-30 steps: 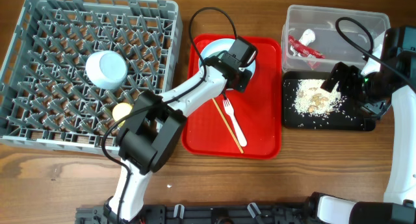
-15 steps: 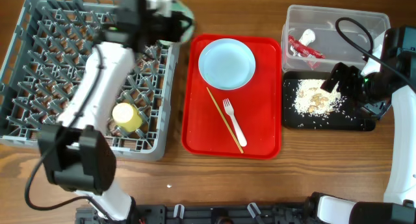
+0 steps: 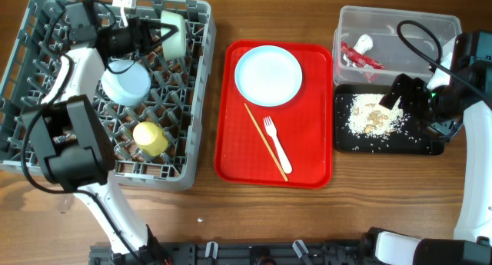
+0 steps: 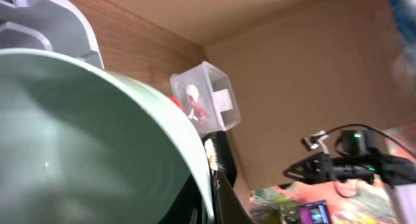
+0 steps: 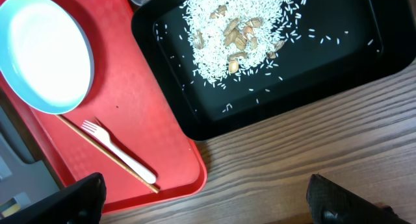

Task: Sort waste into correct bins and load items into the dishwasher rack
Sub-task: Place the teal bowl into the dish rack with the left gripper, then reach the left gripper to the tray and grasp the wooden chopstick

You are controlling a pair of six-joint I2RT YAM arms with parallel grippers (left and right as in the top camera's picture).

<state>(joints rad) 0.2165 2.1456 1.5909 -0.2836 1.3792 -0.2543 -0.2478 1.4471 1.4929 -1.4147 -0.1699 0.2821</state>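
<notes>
My left gripper is shut on the rim of a pale mint bowl, held on its side over the back of the grey dishwasher rack. In the left wrist view the bowl fills the frame beside my gripper. A second mint bowl lies upside down in the rack, with the yellow cup nearer the front. The pale plate, white fork and wooden stick lie on the red tray. My right gripper is open and empty by the black tray.
The red wrapper lies in the clear tub. Rice scraps lie in the black tray. The red tray sits between rack and bins. The right wrist view shows the plate, fork and bare wood.
My left arm has carried the mint bowl from above the plate on the red tray leftward to over the back of the rack. The right arm has not moved.
</notes>
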